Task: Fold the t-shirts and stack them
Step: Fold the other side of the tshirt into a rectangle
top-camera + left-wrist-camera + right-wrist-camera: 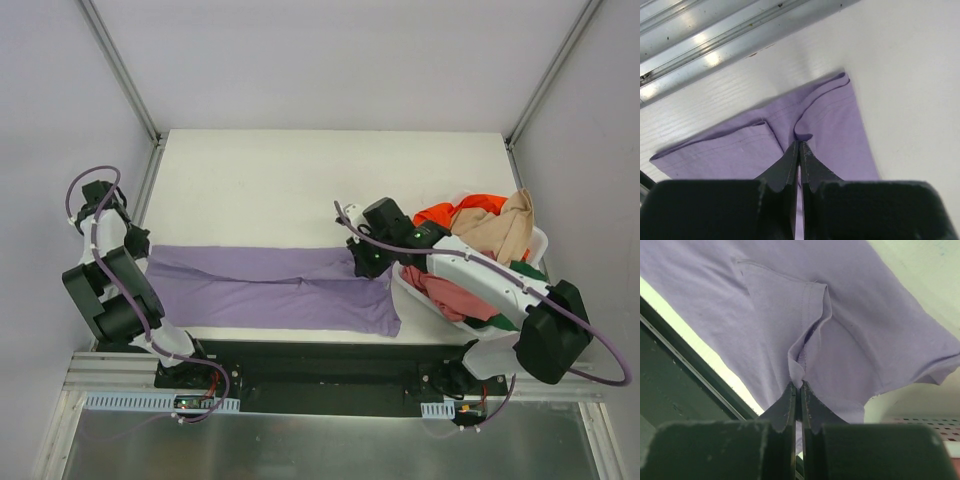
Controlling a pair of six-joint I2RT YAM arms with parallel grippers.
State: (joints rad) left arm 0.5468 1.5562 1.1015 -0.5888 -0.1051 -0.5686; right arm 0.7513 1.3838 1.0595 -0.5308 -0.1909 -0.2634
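The lavender purple t-shirt (270,288) lies stretched flat across the near part of the white table. My left gripper (140,243) is shut on a pinch of its left end; the wrist view shows the cloth (830,120) puckered at my closed fingertips (799,146). My right gripper (366,262) is shut on its right end, with a fold of the purple cloth (840,335) pinched between the tips (800,386). The orange-red (462,209), beige (500,230), dusty pink (455,298) and dark green (500,322) t-shirts lie bundled in the basket.
The white plastic basket (410,288) stands at the table's right, right beside my right arm. A black strip (330,350) runs along the near table edge. An aluminium frame rail (710,35) borders the table's left side.
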